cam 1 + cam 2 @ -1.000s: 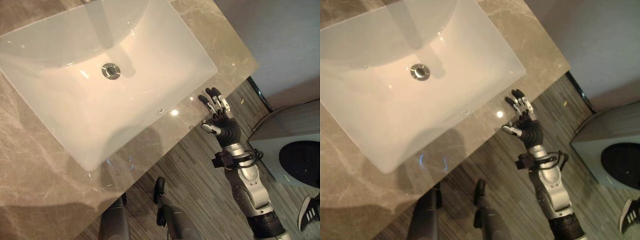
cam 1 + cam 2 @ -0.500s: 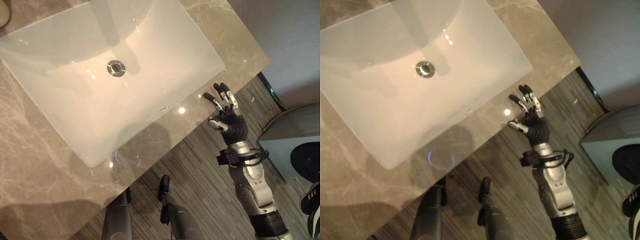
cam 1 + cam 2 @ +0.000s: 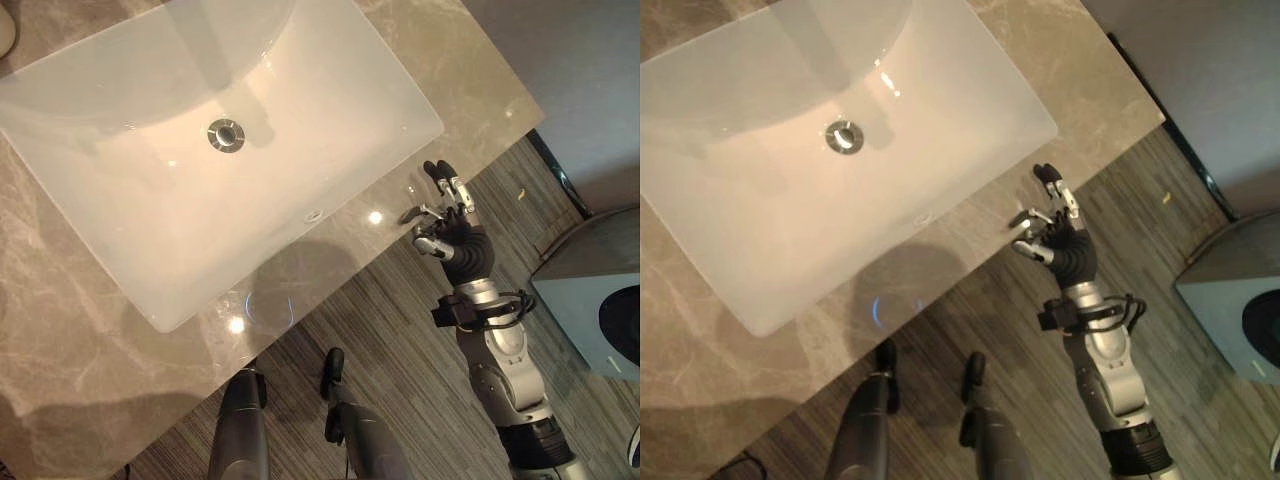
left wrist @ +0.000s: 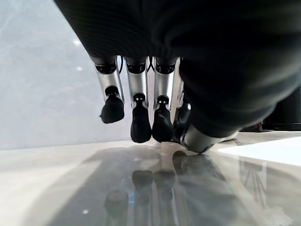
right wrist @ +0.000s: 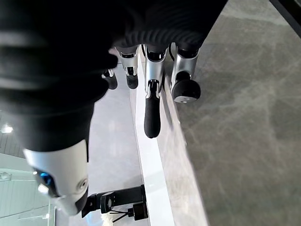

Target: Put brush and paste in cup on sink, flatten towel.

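A white rectangular sink with a metal drain is set in a grey marble counter. My right hand is raised just off the counter's front right edge, palm toward the sink. Two of its fingers point up and the others bend inward; it holds nothing. The right wrist view has one finger straight beside the counter's edge and the rest bent. In the left wrist view my left hand hangs with straight fingers, the tips just above the glossy counter, and it is empty.
A pale rounded object peeks in at the counter's far left corner. A grey cabinet stands on the striped floor to the right of my right arm. A wall runs behind the counter's right end.
The camera has shifted a little. My right hand has stayed at about the same place by the counter's edge.
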Tool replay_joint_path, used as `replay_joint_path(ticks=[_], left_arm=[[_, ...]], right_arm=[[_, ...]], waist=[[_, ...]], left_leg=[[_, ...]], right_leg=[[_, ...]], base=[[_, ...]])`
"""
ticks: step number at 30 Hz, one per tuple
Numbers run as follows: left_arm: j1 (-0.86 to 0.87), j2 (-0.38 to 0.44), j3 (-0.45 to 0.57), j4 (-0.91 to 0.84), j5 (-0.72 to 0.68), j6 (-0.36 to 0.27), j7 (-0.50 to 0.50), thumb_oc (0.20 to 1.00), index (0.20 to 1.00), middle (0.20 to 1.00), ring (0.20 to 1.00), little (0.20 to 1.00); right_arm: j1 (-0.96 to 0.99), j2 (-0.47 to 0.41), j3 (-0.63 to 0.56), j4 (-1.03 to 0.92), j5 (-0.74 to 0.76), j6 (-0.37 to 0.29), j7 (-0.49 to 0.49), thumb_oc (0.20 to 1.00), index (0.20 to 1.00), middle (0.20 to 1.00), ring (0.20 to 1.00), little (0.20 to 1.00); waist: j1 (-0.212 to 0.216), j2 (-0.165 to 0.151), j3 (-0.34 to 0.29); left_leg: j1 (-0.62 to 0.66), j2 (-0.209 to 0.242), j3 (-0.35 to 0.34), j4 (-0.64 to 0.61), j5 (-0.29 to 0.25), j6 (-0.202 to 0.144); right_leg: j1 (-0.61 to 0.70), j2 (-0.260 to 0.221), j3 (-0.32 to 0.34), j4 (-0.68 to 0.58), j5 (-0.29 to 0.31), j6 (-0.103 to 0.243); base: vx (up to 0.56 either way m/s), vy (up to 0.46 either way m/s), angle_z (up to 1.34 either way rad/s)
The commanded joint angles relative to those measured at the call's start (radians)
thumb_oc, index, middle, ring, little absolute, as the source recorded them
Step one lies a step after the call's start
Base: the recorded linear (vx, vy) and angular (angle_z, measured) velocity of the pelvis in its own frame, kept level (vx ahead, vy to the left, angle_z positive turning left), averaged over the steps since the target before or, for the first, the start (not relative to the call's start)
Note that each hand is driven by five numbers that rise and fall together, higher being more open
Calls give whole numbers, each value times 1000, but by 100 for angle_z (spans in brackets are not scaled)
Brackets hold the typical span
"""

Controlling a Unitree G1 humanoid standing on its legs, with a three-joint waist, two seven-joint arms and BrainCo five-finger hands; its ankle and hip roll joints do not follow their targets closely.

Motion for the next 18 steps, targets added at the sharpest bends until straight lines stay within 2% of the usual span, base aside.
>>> replay_joint_path(ticks=[1, 8, 18], left_arm=[[-24, 0, 71, 26, 1, -13, 25, 200, 200, 200, 200, 200], [-64, 15, 38, 100, -16, -13, 39, 200, 200, 200, 200, 200], [-129, 31, -30, 133, -23, -19, 38, 200, 200, 200, 200, 200]], right_arm=[[83, -8, 49, 97, -17, 80, -23, 1000, 1000, 1000, 1000, 1000], [96, -1, 27, 94, -6, 70, -34, 1000, 1000, 1000, 1000, 1000], [94, -3, 19, 98, -1, 62, -35, 1000, 1000, 1000, 1000, 1000]], waist=[[23, -13, -1], [-1, -18, -19], [-11, -18, -24]], left_leg=[[42, -53, -130, -98, -26, 4], [43, -57, -125, -106, -31, 12], [27, -65, -113, -84, -50, 21]], right_leg=[[54, -39, -65, 18, -58, 68], [55, -39, -55, 1, -34, 78], [54, -48, -35, -6, -13, 88]], base=[[-11, 1, -4], [10, 25, -3], [6, 43, -3]])
